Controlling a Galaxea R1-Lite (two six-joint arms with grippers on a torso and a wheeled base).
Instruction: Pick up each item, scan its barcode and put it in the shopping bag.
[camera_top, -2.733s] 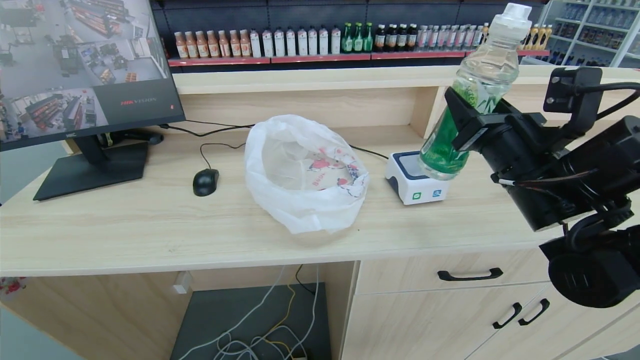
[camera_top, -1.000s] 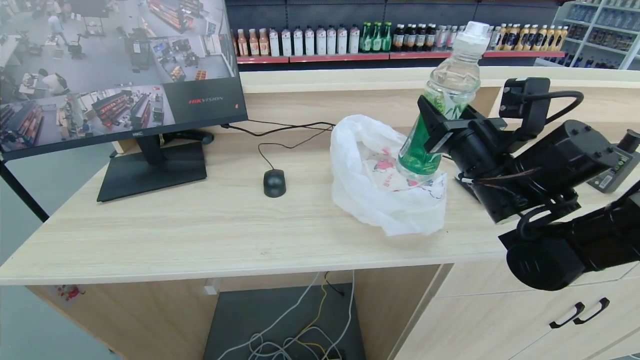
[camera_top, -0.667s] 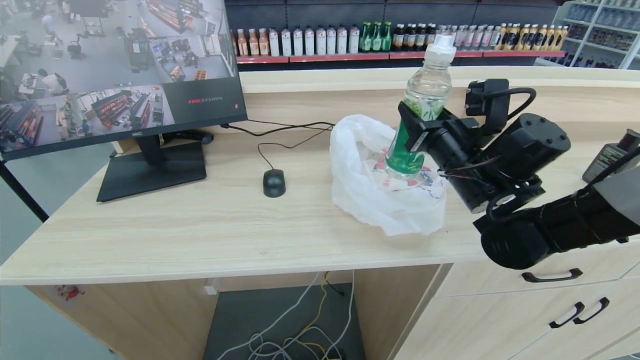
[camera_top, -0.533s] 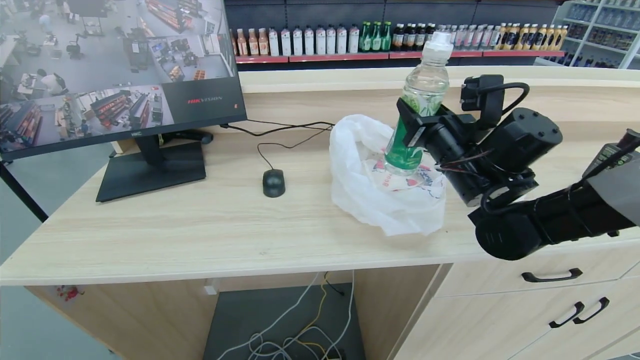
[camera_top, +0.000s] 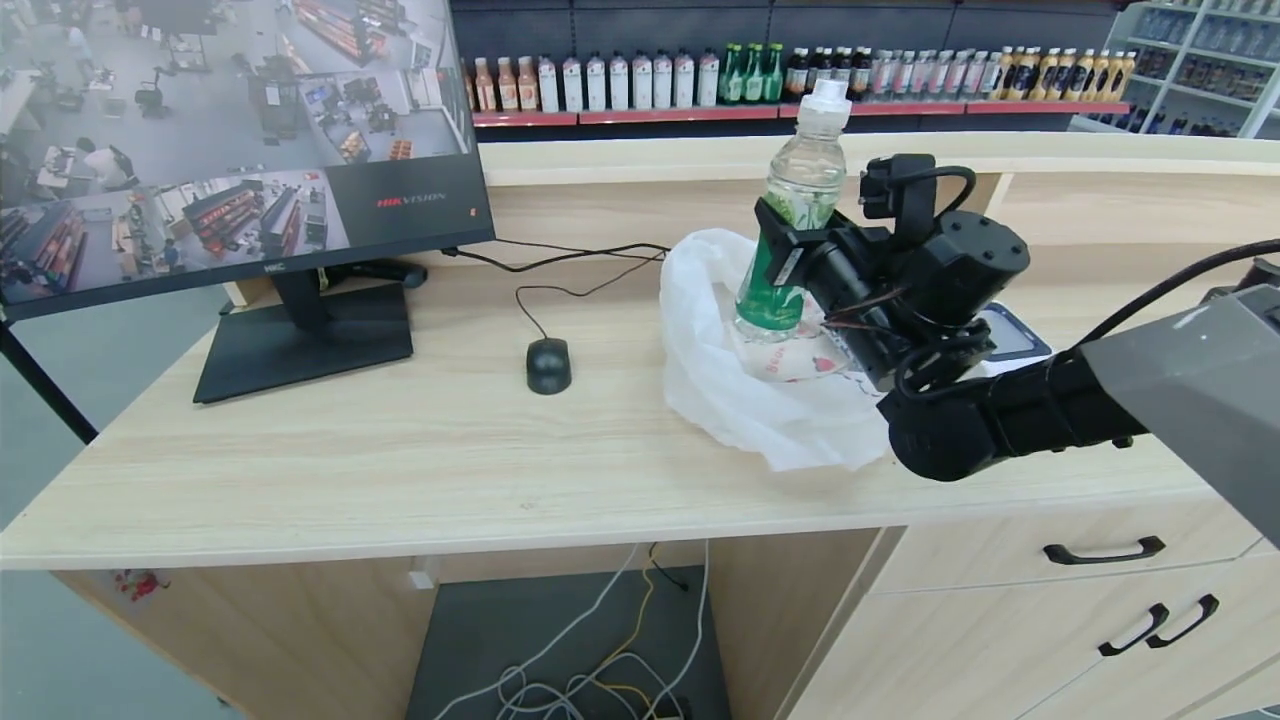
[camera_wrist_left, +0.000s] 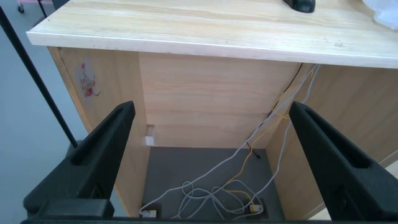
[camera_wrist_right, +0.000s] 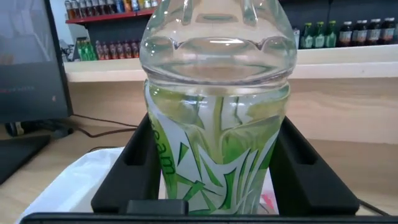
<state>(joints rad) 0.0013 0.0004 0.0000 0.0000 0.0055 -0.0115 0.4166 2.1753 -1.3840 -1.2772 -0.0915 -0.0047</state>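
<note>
Here the right gripper (camera_top: 782, 262) is clenched around the green-labelled bottle (camera_top: 795, 200), holding it upright over the open mouth of the white shopping bag (camera_top: 720, 390) on the counter (camera_top: 400, 450). The bottle's base seems just inside the rim, though that is hard to judge. The scanner (camera_top: 1015, 335) sits just beside the bag. The left gripper (camera_wrist_left: 211, 115) hangs spread wide, empty, in front of the counter's edge.

A white plastic shopping bag (camera_top: 740, 410) is set on the pale wooden counter (camera_top: 400, 460), right of a black mouse (camera_top: 548, 366). A clear plastic bottle (camera_top: 800, 190) is held upright over it.
</note>
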